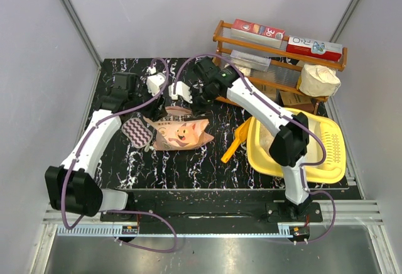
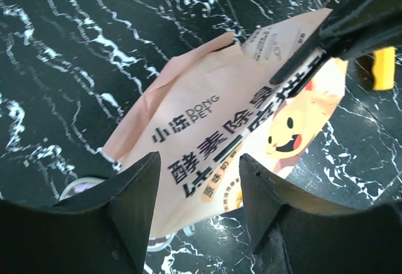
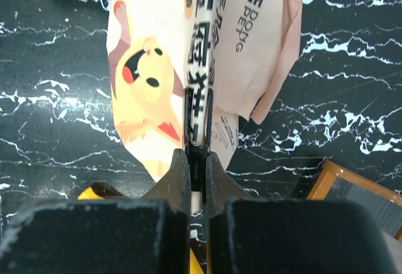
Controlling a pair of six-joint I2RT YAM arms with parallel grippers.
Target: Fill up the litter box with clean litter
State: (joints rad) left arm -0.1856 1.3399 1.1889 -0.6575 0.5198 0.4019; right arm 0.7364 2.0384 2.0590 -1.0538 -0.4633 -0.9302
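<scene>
From overhead the two wrists crowd together above the bag of clean litter (image 1: 180, 134), so neither set of jaws can be read there. The right gripper (image 3: 196, 153) shows plainly only in its own camera; its fingers are pressed together on a raised fold of the bag that runs straight ahead of them, with printed characters squeezed in the crease. The left gripper (image 2: 198, 161) stands spread in its wrist view, the bag lying beyond and between its two dark fingers (image 2: 135, 192); whether either finger touches the bag cannot be told. Ahead and to its right, the right gripper's black tips come down onto the same fold.

The far end of the bag is cut off in the right wrist view, and one end hides behind the fingers in the left; whether it is sealed or opened cannot be seen.

The litter box (image 1: 333, 156) appears only from above, well off to the right of both grippers, its middle covered by the right arm's elbow (what lies inside is hard to make out). An orange scoop (image 1: 233, 143) lies just beside its left edge, between box and bag. A wooden shelf (image 1: 279, 53) stands beyond the right gripper. A purple-patterned item (image 1: 137, 131) lies beside the bag's left end, mostly hidden behind the left fingers in the wrist view.
</scene>
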